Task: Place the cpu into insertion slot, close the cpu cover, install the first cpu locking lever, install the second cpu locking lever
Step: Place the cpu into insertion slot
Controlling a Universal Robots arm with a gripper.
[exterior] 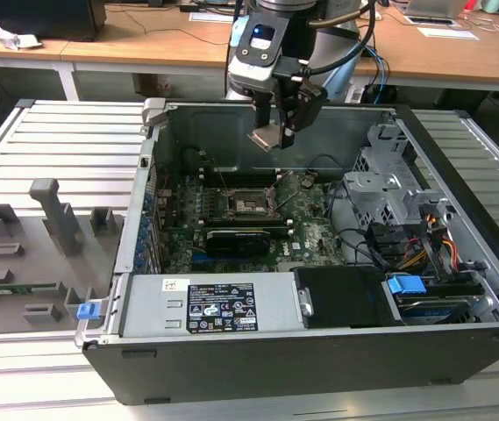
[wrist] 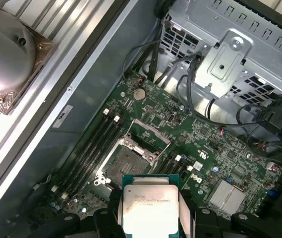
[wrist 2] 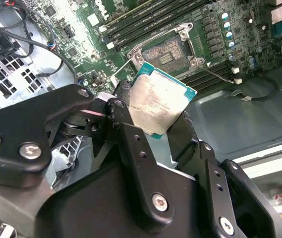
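My gripper [exterior: 275, 132] is shut on the cpu [exterior: 265, 139], a flat silver-grey square chip with a green edge. It hangs tilted, high above the green board inside the open computer case. In the second wrist view the cpu [wrist 2: 160, 106] sits between two black fingers [wrist 2: 127, 116]. The insertion slot [wrist 2: 168, 53] lies beyond it, uncovered, with nothing in it. In the first wrist view the cpu [wrist: 150, 203] is close to the camera, with the insertion slot [wrist: 126, 161] below it. The cpu cover [wrist: 150, 130] stands swung up at the slot's far side. In the exterior view the insertion slot [exterior: 253, 204] is well below the gripper.
Long memory slots [wrist: 93, 146] flank the socket. A long black card [exterior: 242, 237] lies nearer the case front. A metal drive cage [exterior: 389, 180] with cables fills the exterior view's right, and a power supply [exterior: 205, 307] the front. Grey fixtures [exterior: 52, 219] stand outside the case.
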